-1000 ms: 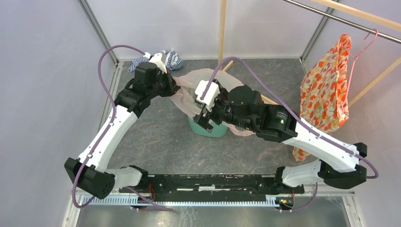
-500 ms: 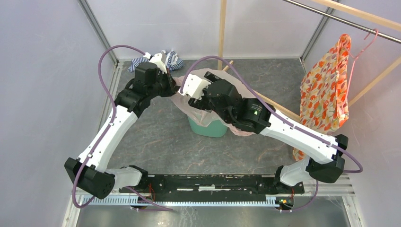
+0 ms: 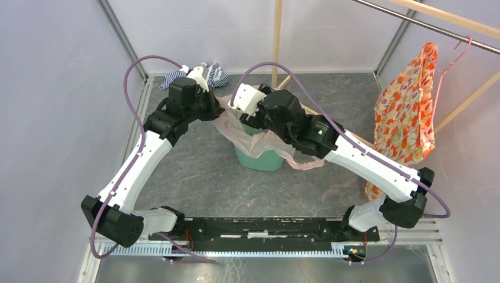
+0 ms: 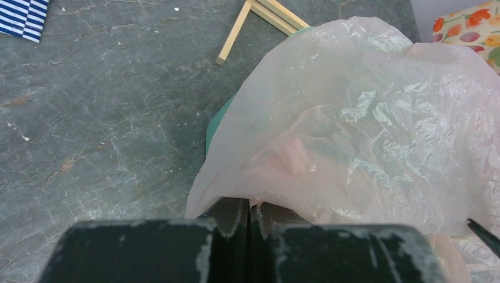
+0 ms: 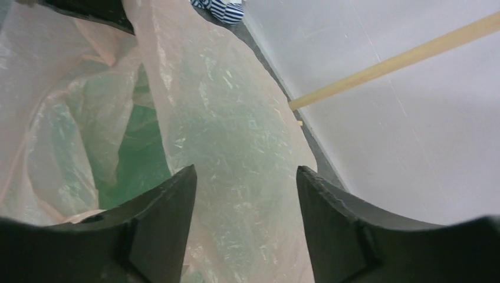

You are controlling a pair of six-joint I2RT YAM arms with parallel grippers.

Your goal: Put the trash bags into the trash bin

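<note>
- The trash bag (image 3: 229, 125), thin pink film, lay draped over the mouth of the green bin (image 3: 262, 160) near the middle of the table (image 3: 194, 171). One loose fold hung outside the rim at the bin's 4 o'clock.
- In the right wrist view the bin's green wall showed through the film, so part of the bag sat inside the bin.
- The left gripper (image 4: 249, 203) stood at the bin's 10 o'clock. Its jaws were pressed together, pinching the bag's edge and holding it raised above the rim.
- The right gripper (image 5: 244, 177) was over the bin's 12 o'clock side. Its jaws were spread with bag film in the gap; contact with the film could not be told.
- A striped cloth (image 3: 215, 73) lay at the bin's 11 o'clock, by the back wall.
- A floral garment (image 3: 407, 112) hung at the bin's 3 o'clock, well apart.
</note>
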